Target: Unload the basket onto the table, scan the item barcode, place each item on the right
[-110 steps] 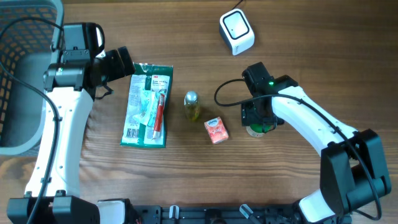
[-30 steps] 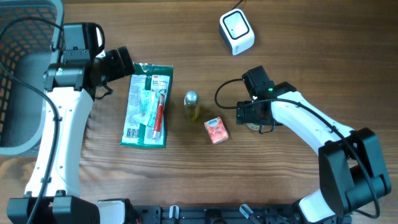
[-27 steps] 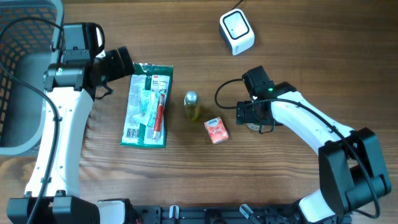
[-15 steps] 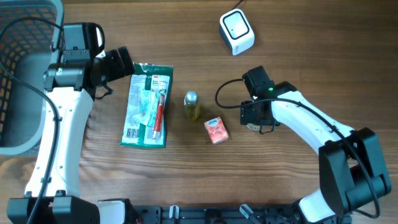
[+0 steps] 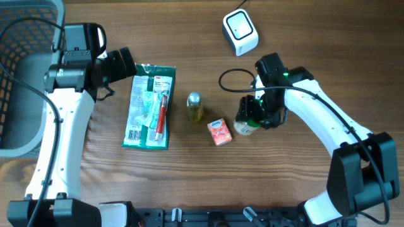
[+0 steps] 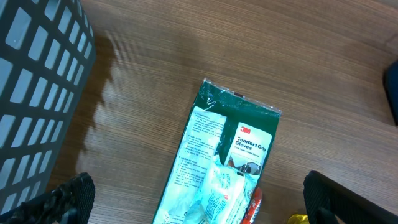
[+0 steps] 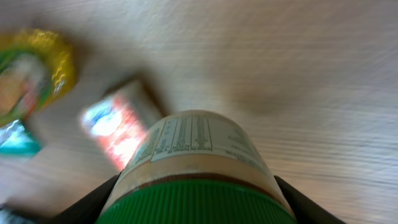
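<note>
A jar with a green lid and a beige label (image 5: 245,124) (image 7: 196,155) hangs tilted in my right gripper (image 5: 257,113) (image 7: 196,202), whose fingers (image 7: 93,202) press on both sides of the lid. The jar's bottom points left toward the small red box (image 5: 219,132). The white barcode scanner (image 5: 240,33) stands at the back, well beyond the jar. My left gripper (image 5: 126,65) (image 6: 205,199) stands wide open over the top end of the green glove package (image 5: 150,107) (image 6: 227,149), holding nothing.
A silver-capped small yellow bottle (image 5: 194,107) (image 7: 31,68) stands between the glove package and the red box (image 7: 121,124). A grey mesh basket (image 5: 19,75) (image 6: 31,93) fills the far left edge. A black cable loops beside the right arm.
My right gripper has shut on the jar and raised it off the table, tipping it over to the left. The left arm has not moved.
</note>
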Controlling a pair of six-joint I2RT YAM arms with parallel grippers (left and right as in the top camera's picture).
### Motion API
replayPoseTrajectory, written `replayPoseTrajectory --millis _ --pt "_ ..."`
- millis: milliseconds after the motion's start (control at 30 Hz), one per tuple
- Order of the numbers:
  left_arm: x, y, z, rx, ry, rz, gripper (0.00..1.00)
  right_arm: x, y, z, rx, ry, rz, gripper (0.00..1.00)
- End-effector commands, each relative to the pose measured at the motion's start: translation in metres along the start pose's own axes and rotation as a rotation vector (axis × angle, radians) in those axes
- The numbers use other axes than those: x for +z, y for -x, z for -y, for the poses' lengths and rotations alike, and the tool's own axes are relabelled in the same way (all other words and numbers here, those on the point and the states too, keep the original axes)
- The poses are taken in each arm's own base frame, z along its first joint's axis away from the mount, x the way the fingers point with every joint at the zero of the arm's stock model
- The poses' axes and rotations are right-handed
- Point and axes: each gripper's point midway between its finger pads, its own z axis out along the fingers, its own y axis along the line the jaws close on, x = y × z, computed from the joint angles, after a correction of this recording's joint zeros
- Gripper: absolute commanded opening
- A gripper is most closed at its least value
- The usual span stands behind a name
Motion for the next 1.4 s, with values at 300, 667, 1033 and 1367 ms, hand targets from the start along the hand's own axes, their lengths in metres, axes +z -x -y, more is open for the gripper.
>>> replayPoseTrajectory --millis 300,667,1033,1367 --pt "-0.006 0.006 0.001 -0.013 -0.012 0.021 1.0 -0.026 -0.065 -0.054 0.115 0.321 -0.325 0.47" --pt "-0.006 0.006 0.001 -0.013 -0.012 0.021 1.0 -0.038 -0.082 -0.066 0.263 0.379 -0.442 0.47" --pt "-0.006 0.006 0.001 -0.013 -0.012 0.021 1.0 -0.045 -0.087 -0.076 0.303 0.438 -0.489 0.48" --pt "-0.006 0.006 0.001 -0.013 -0.012 0.021 1.0 -0.046 -0.087 -0.077 0.31 0.444 -0.494 0.48"
